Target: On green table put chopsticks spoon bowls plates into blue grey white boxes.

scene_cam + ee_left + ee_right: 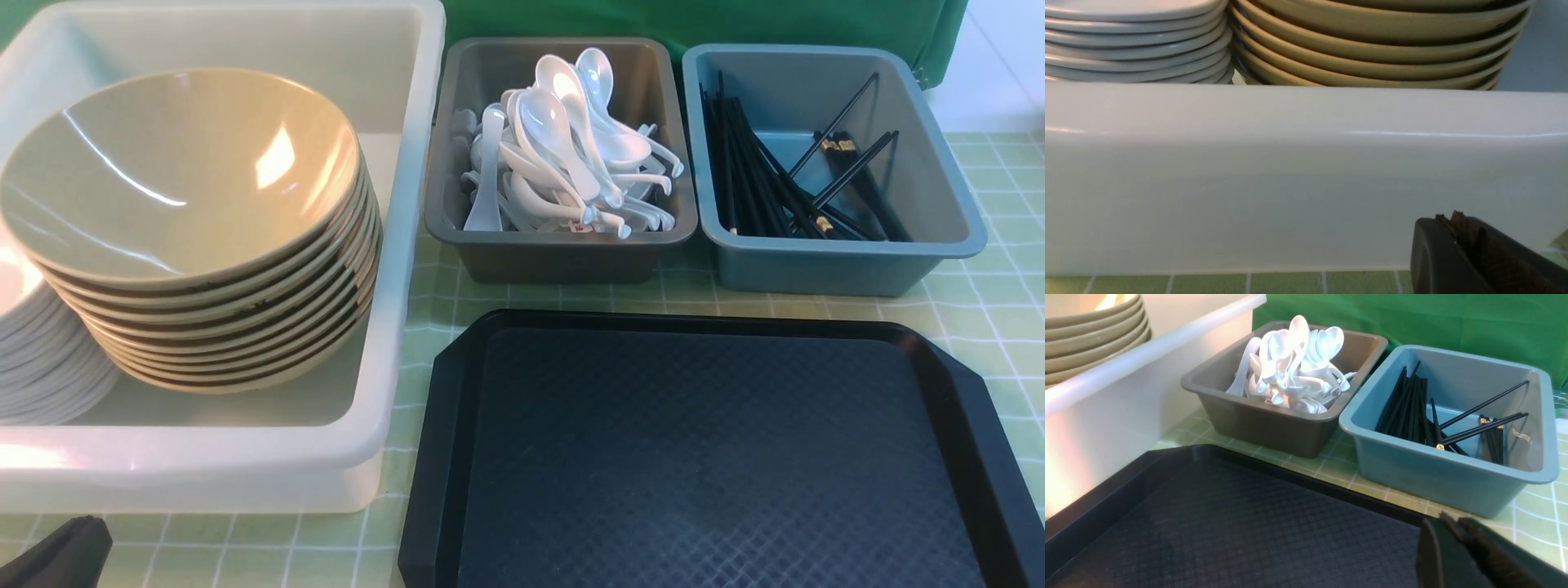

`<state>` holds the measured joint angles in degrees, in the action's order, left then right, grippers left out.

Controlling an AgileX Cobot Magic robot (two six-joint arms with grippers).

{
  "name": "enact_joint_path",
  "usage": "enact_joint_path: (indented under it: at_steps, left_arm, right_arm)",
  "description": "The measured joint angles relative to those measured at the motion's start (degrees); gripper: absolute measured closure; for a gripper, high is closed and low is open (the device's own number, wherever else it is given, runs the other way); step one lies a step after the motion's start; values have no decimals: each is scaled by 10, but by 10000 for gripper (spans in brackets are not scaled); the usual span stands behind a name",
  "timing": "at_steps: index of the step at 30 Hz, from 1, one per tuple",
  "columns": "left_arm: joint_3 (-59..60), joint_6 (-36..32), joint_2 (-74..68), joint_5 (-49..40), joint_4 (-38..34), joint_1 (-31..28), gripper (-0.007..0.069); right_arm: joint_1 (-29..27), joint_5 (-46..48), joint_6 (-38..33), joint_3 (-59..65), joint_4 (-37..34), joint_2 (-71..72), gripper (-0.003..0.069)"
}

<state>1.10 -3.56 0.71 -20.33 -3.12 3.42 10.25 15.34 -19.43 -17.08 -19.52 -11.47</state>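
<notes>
Bowls (pixel 184 220) stacked in white box (pixel 359 392), plates (pixel 1137 41) touching alongside; spoons (pixel 563 155) in grey box (pixel 563 253), chopsticks (pixel 767 180) in blue box (pixel 849 265). Left gripper (pixel 1447 220) pressed together beside white box; right gripper (pixel 1449 522), jaws together, over black tray (pixel 1216 522), visible only in wrist view.

Left pincer (pixel 1453 222): matte black plastic, smooth rounded outer shell, brownish worn or rusty-looking inner faces with small jagged bits at the tip. In the front view only a dark black wedge of it (pixel 57 555) shows at the lower corner. Right pincer (pixel 1453 526): same matte black shell, same brown rough inner strip along the seam. No cables, screws or markings visible.
</notes>
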Motion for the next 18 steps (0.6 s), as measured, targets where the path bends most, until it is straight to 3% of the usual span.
enact_joint_path:
  at_steps: [13,18]
  left_arm:
    - [0,0,0,0,0,0,626]
    - [0,-1,0,0,0,0,626]
  right_arm:
    - [-1,0,0,0,0,0,612]
    - [-31,2,0,0,0,14,612]
